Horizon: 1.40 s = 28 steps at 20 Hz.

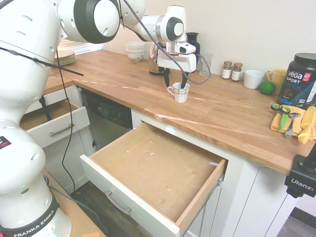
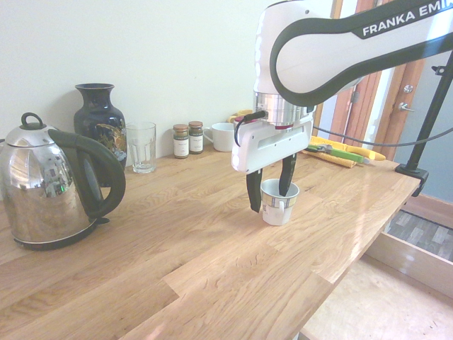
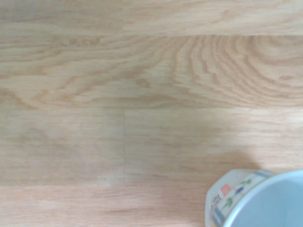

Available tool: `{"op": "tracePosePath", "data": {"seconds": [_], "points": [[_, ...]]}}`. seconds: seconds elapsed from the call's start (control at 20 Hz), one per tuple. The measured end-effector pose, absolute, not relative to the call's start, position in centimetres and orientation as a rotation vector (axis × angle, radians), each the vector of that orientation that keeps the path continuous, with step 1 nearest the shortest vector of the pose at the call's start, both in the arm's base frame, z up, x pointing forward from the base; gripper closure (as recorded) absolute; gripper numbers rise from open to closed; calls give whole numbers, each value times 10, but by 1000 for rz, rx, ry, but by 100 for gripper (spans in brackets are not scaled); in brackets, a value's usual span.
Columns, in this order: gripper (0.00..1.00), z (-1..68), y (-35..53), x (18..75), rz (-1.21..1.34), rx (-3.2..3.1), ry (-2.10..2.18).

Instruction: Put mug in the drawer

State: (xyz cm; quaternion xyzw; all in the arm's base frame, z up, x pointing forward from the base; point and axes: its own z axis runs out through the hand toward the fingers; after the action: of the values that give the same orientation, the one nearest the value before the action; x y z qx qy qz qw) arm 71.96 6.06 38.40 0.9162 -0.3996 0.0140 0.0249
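The mug stands upright on the wooden counter, small and white with a patterned band under its rim. My gripper hangs straight down over it, open. One finger dips inside the mug and the other sits outside its wall, with a gap left on that side; the gripper straddles the rim. A corner of the mug's banded rim shows in the wrist view. Below the counter's front edge the drawer is pulled far out, its wood floor bare.
A smaller drawer stands open further left. A kettle, vase, glass and spice jars line the wall. A plain white mug, yellow mug, black tub and scissors sit further along.
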Motion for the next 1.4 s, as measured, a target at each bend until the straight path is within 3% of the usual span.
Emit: {"op": "tracePosePath", "data": {"seconds": [0.9,0.95,1.4], "points": [[0,354,58,720,-14,2823,-1249],[100,353,58,720,-16,2823,-1249],[100,350,60,721,-3,2830,-1250]]}}
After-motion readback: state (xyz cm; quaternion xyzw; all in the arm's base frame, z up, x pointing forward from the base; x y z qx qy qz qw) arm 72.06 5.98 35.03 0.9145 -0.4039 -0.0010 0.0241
